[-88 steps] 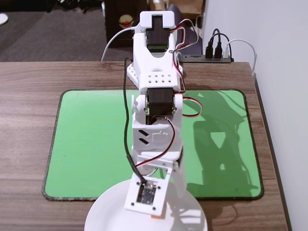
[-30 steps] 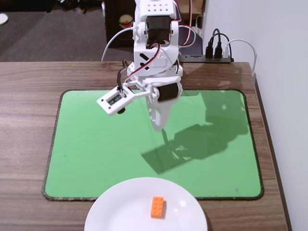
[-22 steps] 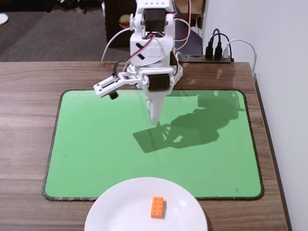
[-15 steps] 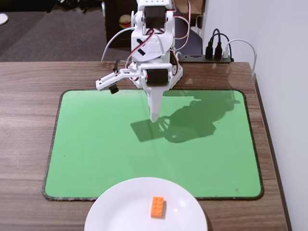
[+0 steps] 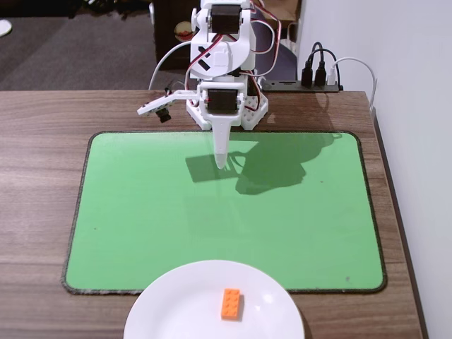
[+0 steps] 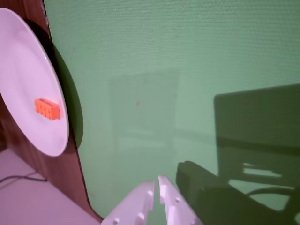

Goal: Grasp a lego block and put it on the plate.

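Since the earlier frame, arm pulled back; end effector [image 5: 221, 164] closed, empty, tips together over the mat [image 5: 141, 212]. Block [image 5: 230, 304] sits on plate [image 5: 169, 311], well apart from it.

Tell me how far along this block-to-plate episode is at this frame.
Done: the orange lego block lies flat on the white plate, also seen in the wrist view. In hand: nothing; the gripper is empty, its jaws nearly together, and hangs over the far side of the green mat, well away from the plate. Left: nothing of the placing itself that I can see.
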`<action>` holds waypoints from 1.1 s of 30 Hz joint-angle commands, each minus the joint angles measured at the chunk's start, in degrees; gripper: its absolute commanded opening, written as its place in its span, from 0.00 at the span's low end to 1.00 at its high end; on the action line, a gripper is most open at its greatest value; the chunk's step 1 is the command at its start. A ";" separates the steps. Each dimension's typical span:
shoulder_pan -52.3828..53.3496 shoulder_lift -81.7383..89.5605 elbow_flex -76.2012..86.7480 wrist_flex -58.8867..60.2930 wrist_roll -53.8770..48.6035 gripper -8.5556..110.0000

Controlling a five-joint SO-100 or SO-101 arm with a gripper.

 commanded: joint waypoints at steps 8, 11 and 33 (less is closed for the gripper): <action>-0.79 2.81 -0.09 3.43 0.18 0.08; -0.79 2.81 -0.09 3.43 0.18 0.08; -0.79 2.81 -0.09 3.43 0.18 0.08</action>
